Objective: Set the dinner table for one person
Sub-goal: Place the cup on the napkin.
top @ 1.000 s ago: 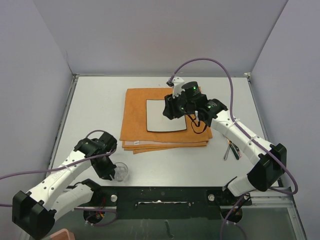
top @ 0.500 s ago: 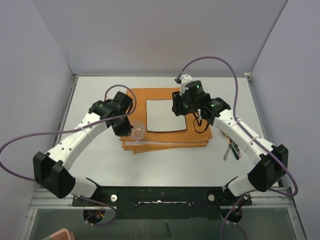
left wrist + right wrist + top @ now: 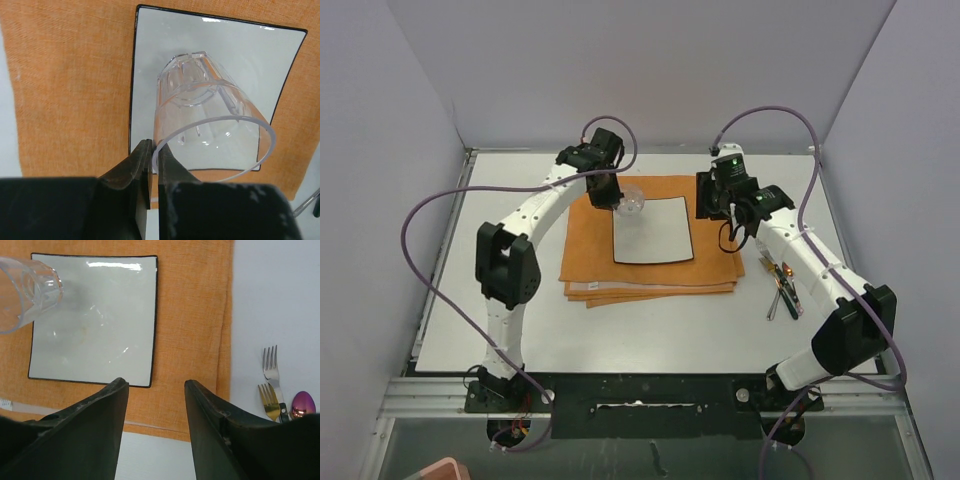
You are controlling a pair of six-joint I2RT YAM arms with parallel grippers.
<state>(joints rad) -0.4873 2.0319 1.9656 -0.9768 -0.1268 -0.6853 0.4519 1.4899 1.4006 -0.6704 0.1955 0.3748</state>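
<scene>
The dinner table (image 3: 510, 230) carries a folded orange placemat (image 3: 650, 262) with a square white plate (image 3: 655, 235) on it. My left gripper (image 3: 615, 190) reaches over the placemat's far edge, shut on the rim of a clear plastic cup (image 3: 631, 202). In the left wrist view the cup (image 3: 210, 110) hangs tilted above the plate (image 3: 150, 60), its rim pinched between the left gripper's (image 3: 155, 150) fingers. My right gripper (image 3: 708, 205) hovers over the placemat's right part (image 3: 195, 330), beside the plate (image 3: 95, 315). This right gripper (image 3: 156, 390) is open and holds nothing.
Cutlery (image 3: 782, 290) lies on the table right of the placemat: two forks (image 3: 270, 370) and a purple spoon (image 3: 303, 404). The cup (image 3: 25, 290) shows at the upper left of the right wrist view. Grey walls close in the table's back and sides.
My left arm swung from the near left of the table to the back, carrying the cup over the plate's far left corner. The right gripper moved off the plate to the right and opened wider.
</scene>
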